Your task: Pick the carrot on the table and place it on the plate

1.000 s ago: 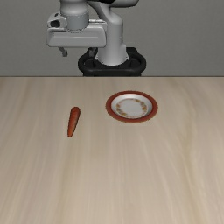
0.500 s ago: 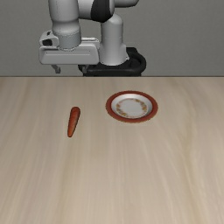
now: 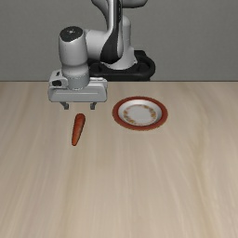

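An orange carrot [image 3: 78,130] lies on the wooden table [image 3: 121,186], left of centre, its thin end toward the front. My gripper [image 3: 76,107] hangs just above the carrot's thick back end, with its two fingers spread apart and nothing between them. A white plate with a red rim [image 3: 140,113] sits on the table to the exterior view's right of the carrot, with nothing on it.
The robot's black base [image 3: 125,67] stands at the table's far edge behind the plate. A grey wall runs along the back.
My gripper has come down and forward from high near the back edge to just above the carrot. The carrot and the plate have not moved.
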Controlling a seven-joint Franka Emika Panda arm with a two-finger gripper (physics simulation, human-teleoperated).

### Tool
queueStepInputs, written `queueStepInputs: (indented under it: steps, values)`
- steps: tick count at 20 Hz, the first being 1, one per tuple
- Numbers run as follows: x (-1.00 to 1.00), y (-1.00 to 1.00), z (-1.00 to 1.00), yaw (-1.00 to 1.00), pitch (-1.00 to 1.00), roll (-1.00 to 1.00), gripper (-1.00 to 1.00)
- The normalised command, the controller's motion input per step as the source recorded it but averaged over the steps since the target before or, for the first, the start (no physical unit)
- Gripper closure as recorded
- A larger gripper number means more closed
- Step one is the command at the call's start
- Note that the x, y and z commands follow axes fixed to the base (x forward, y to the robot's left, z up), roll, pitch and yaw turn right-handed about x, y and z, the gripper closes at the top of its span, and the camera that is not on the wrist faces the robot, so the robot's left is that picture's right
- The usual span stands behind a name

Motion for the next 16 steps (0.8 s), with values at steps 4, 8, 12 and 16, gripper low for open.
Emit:
queueStepInputs:
  steps: [4, 8, 12, 16]
  values:
    - [0.0, 0.0, -1.0, 0.0, 0.0, 0.0, -1.0]
    - [0.0, -0.25, -0.25, 0.0, 0.0, 0.0, 1.0]
    - [0.0, 0.0, 0.0, 0.0, 0.0, 0.0, 1.0]
    - [0.0, 0.0, 0.25, 0.0, 0.0, 0.0, 1.0]
